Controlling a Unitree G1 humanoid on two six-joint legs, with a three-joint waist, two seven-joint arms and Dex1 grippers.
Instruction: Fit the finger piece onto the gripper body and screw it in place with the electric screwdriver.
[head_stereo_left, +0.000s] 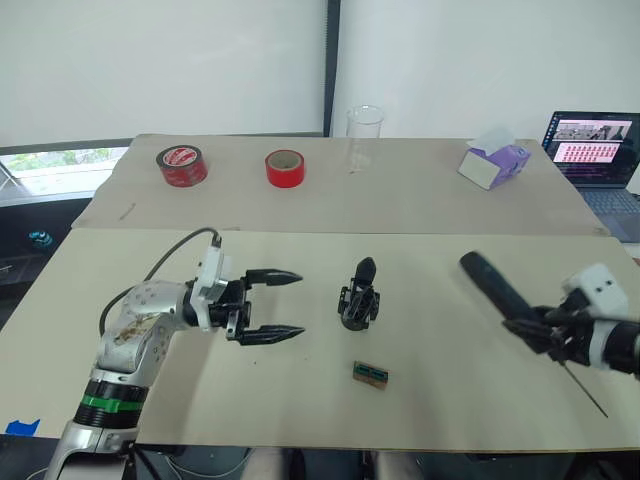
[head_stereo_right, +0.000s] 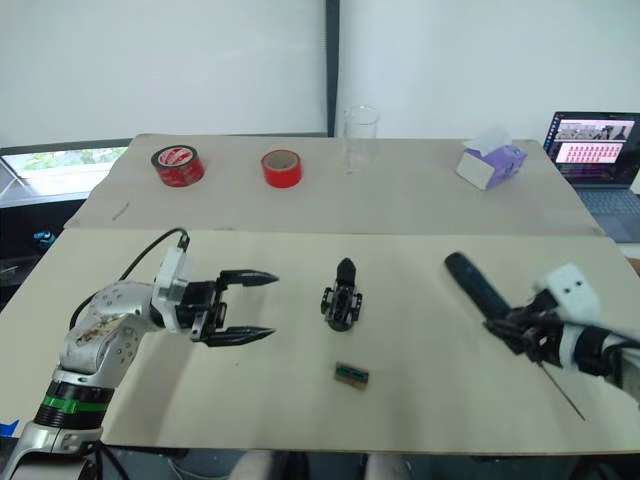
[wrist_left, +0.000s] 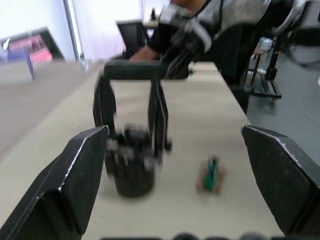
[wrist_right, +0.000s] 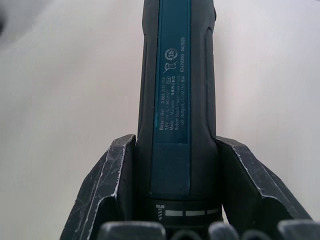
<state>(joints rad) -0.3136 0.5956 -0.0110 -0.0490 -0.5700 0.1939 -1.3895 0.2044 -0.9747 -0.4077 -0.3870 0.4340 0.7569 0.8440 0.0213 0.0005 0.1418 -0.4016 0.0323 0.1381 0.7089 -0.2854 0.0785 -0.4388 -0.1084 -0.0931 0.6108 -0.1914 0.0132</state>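
The screwing step appears to be in preparation: the right gripper (head_stereo_left: 553, 330) is clenching the dark blue-black pen-shaped electric screwdriver (head_stereo_left: 492, 282) at the right of the table, its rounded end pointing up and left, its thin metal bit toward the near right edge. The small black blocky gripper body (head_stereo_left: 359, 297) is standing mid-table with a pointed finger sticking up; whether the loose finger piece is already fitted I cannot tell. The left gripper (head_stereo_left: 272, 306) is hovering just left of the body, jaws spread wide, empty. Next it should probably be steadying the body while the bit is being aimed at the screw.
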